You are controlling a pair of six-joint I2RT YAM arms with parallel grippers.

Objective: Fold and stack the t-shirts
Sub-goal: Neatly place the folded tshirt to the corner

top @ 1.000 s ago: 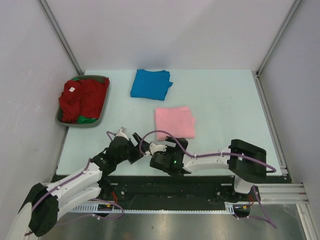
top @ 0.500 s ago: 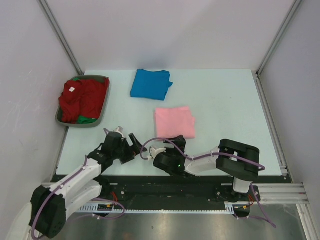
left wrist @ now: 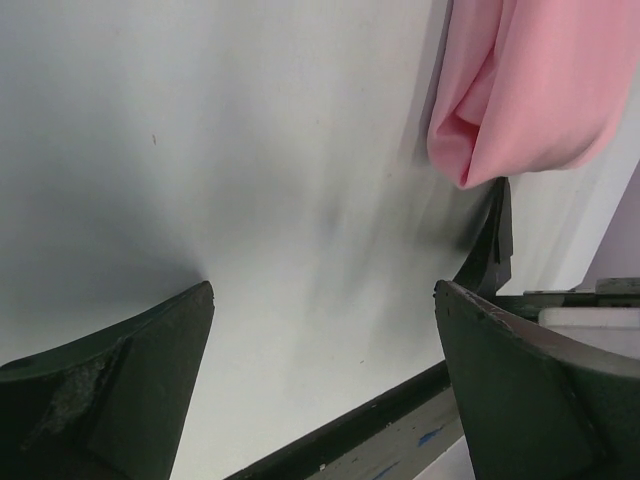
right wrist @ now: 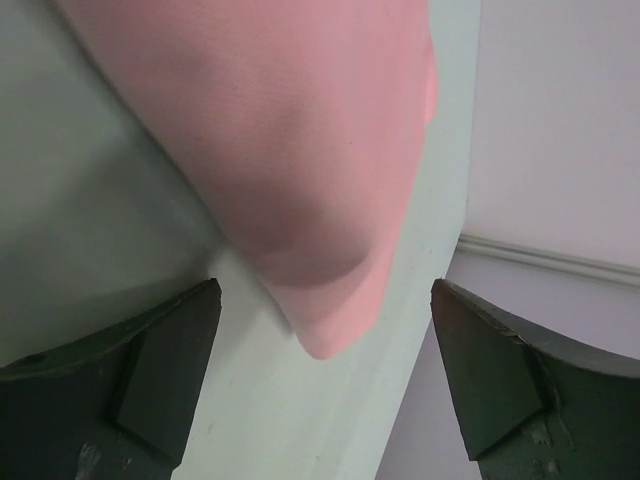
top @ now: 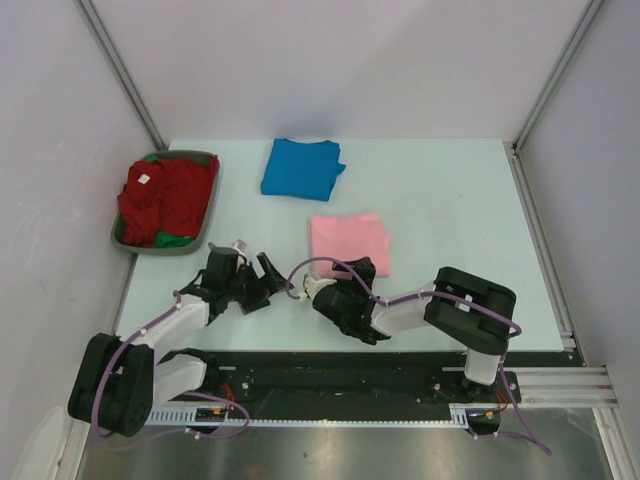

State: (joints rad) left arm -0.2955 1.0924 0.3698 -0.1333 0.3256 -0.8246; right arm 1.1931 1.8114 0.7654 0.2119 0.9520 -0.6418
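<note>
We are logging the bench (top: 450,200). At 10 o'clock the grey tray (top: 213,190) is holding crumpled red t-shirts (top: 160,200). The folded blue t-shirt (top: 300,168) is lying at 12 o'clock and the folded pink t-shirt (top: 348,244) near centre, the two apart. The left fingers (top: 265,283) are standing spread and empty at 7 o'clock. The right fingers (top: 358,270), also spread, are facing the pink t-shirt's 6 o'clock edge.
</note>
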